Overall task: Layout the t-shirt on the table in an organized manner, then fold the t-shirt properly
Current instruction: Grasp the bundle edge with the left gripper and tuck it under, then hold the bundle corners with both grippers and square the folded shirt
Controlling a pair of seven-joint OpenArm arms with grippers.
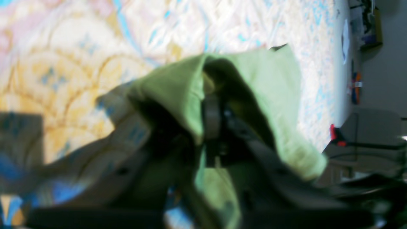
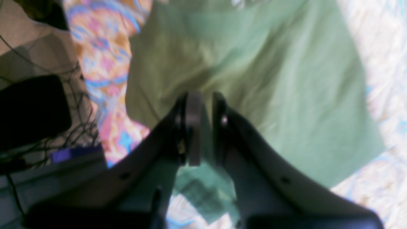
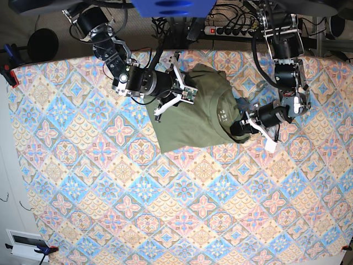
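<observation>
The olive-green t-shirt (image 3: 198,110) lies partly spread at the far middle of the table (image 3: 138,193), with its neck label facing up. My right gripper (image 3: 185,93) is shut on the shirt's far left edge. In the right wrist view the pads (image 2: 193,127) pinch green cloth (image 2: 254,79) that hangs away over the patterned table (image 2: 105,47). My left gripper (image 3: 244,126) is shut on the shirt's right corner. In the left wrist view the shirt (image 1: 270,82) drapes bunched over the closed fingers (image 1: 211,117) above the table (image 1: 222,25).
A power strip (image 3: 229,28) and cables lie beyond the far edge. A red clamp (image 3: 7,72) sits on the left edge and another clamp (image 1: 333,132) shows in the left wrist view. A white box (image 3: 25,240) stands at the near left corner.
</observation>
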